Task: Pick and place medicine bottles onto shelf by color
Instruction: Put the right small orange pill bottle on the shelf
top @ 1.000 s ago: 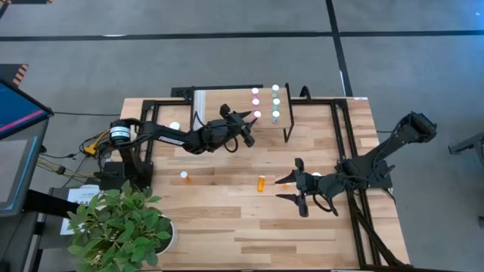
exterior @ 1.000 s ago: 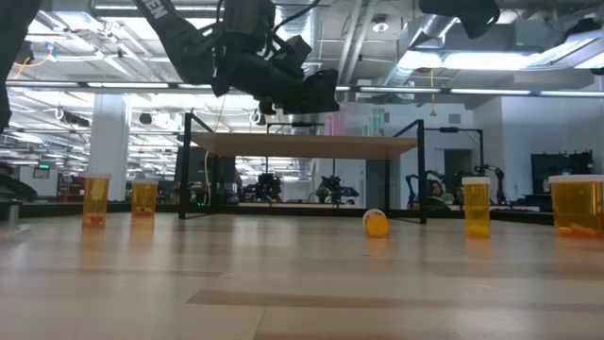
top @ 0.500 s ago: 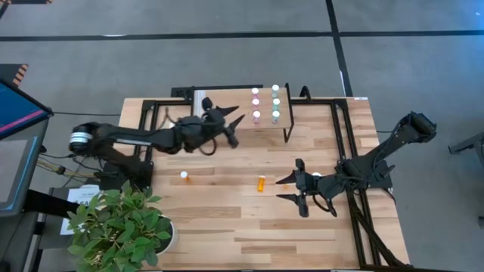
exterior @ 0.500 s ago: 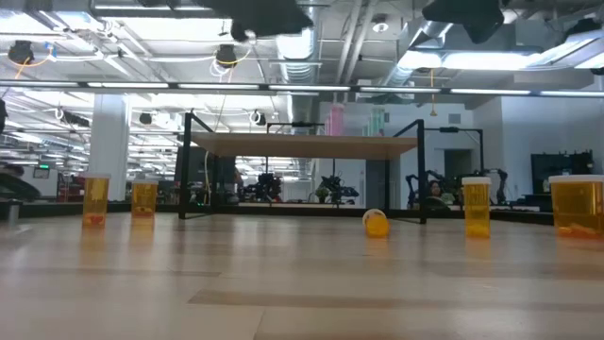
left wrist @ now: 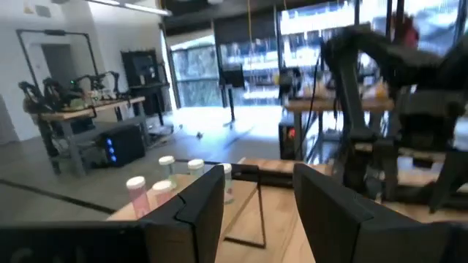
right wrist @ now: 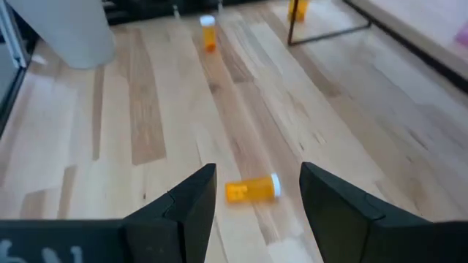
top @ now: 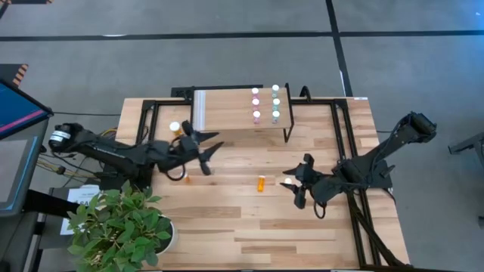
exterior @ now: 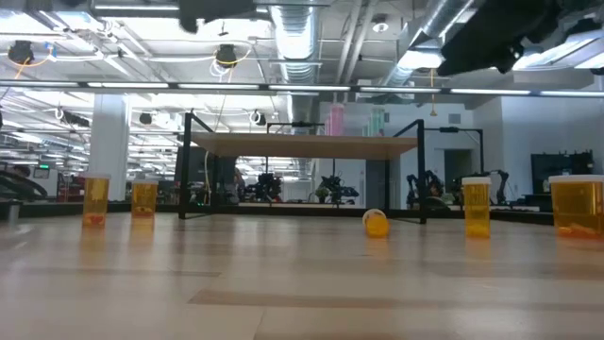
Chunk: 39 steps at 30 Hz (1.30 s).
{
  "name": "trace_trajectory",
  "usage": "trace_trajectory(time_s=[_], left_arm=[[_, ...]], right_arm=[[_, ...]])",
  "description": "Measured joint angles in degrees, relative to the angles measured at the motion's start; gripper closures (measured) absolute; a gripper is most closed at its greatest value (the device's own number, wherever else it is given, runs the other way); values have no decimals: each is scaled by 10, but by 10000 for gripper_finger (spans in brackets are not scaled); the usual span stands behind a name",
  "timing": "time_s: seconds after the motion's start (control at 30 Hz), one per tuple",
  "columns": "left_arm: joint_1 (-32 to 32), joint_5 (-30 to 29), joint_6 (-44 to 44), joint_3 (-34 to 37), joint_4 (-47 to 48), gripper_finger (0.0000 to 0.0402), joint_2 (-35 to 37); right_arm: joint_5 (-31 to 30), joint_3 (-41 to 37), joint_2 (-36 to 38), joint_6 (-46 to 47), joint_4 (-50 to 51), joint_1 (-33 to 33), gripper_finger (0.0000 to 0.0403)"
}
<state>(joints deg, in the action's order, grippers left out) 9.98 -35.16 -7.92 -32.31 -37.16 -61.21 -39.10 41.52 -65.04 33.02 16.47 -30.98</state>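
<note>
The right claw [top: 296,186] hangs just beside a small orange bottle [top: 262,183] that lies on its side on the table [top: 227,227]. Its fingers [right wrist: 186,201] stand apart and empty. In the right wrist view the bottle sits straight ahead between the two fingers, long axis crosswise to them, white cap toward one finger. The right arm is plainly the nearer one.

The left claw [top: 198,145] is over the table in front of the shelf [top: 227,109], fingers apart and holding nothing. It may be nearer another orange bottle [top: 175,128], though the arm hides part of that area.

On the shelf six pink and pale green bottles [top: 266,103] stand in two rows. The table is light wood planks; beyond it an open workshop with benches.
</note>
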Motion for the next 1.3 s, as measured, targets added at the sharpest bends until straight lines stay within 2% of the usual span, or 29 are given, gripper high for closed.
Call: trace_trajectory(time_s=[0.13, 0.3, 0.43, 0.53, 0.97, 1.17, 1.3], left_arm=[[8, 25, 44, 71, -62, 249, 45], [18, 77, 75, 101, -63, 249, 78], [28, 85, 78, 103, -61, 249, 79], [32, 94, 71, 103, -61, 249, 79], [32, 94, 71, 102, -58, 249, 79], [32, 94, 71, 102, -54, 249, 79], [32, 94, 71, 102, -47, 249, 79]], right_arm=[[1, 0, 0, 29, 22, 0, 186], [5, 0, 0, 84, 64, 0, 186], [19, -1, -1, 183, 137, -1, 186], [19, -19, -11, 232, 135, -1, 186], [34, -34, -118, 255, 105, -10, 186], [32, -34, -142, 278, 106, -18, 186], [-24, -34, -142, 330, 134, -56, 186]])
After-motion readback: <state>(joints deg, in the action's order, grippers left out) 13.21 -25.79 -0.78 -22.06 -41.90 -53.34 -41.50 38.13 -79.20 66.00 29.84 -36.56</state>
